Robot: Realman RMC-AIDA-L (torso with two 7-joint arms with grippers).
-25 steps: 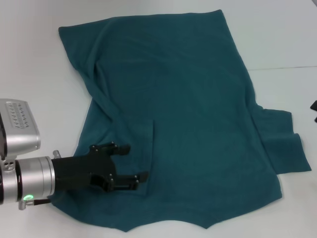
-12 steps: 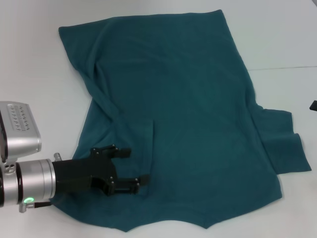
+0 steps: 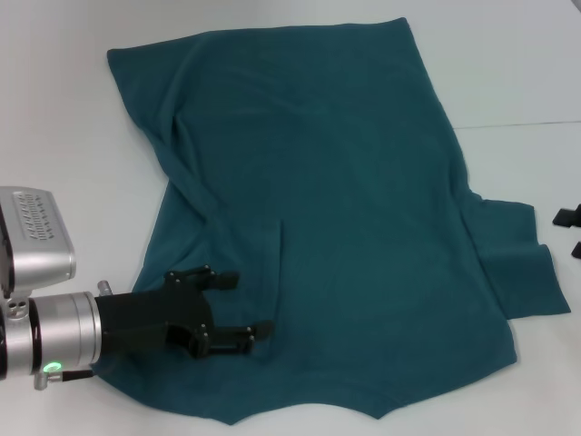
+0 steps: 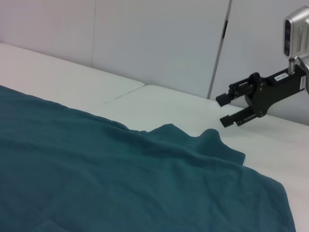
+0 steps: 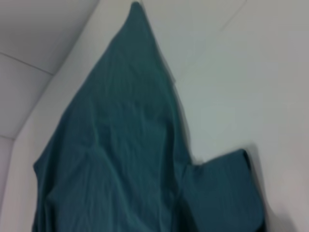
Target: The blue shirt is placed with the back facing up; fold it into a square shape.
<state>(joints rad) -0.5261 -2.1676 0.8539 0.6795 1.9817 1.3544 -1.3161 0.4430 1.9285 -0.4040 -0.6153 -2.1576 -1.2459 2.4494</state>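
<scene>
The blue shirt (image 3: 345, 173) lies spread flat on the white table (image 3: 64, 154), plain side up, hem at the far end and collar at the near edge. Its left sleeve is folded in over the body, and the right sleeve (image 3: 519, 263) sticks out to the right. My left gripper (image 3: 250, 304) hovers open over the shirt's near left part, nothing between its fingers. My right gripper (image 3: 572, 232) shows only its fingertips at the right edge, just past the right sleeve. In the left wrist view the right gripper (image 4: 231, 109) stands open above the table beyond the shirt (image 4: 120, 179).
A seam in the table (image 3: 517, 124) runs across on the right, behind the shirt. White wall panels (image 4: 159, 38) rise behind the table. Bare table lies to the left and right of the shirt (image 5: 125, 145).
The right gripper's fingertips have come further into view at the right edge. The left gripper has held still.
</scene>
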